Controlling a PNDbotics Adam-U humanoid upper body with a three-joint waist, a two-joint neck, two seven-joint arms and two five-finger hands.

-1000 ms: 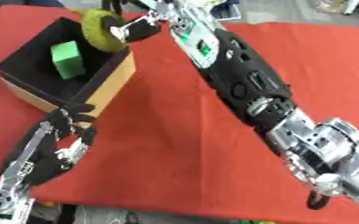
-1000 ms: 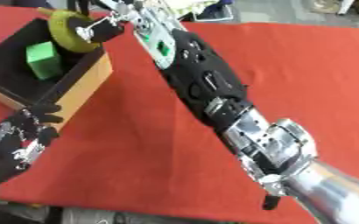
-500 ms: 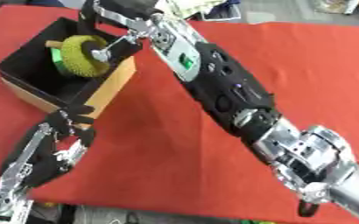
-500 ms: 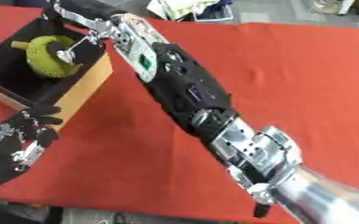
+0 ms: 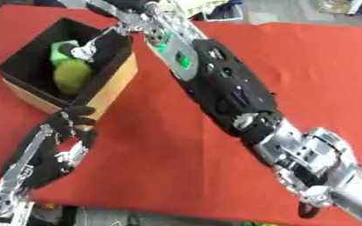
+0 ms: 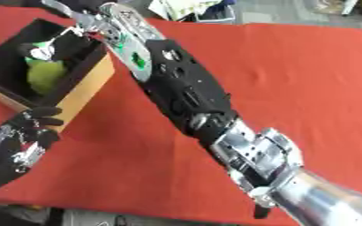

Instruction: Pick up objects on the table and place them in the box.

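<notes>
A cardboard box [image 5: 113,84] with a black inside stands at the upper left of the red table. A green block [image 5: 60,47] and a yellow-green round object [image 5: 71,76] lie inside it. My right arm stretches across the table, and my right hand [image 5: 84,51] hangs over the box with its fingers straight, just above the round object and apart from it. At the lower left, in front of the box, my left hand [image 5: 57,143] rests with fingers up and relaxed, holding nothing.
The red cloth [image 5: 307,75] covers the table to the right of my arm. Clutter [image 5: 203,6] lies beyond the far edge. The table's near edge runs along the bottom of the view.
My right hand moved up, and the yellow-green round object went from above the box rim down into the box. The left hand stayed put.
</notes>
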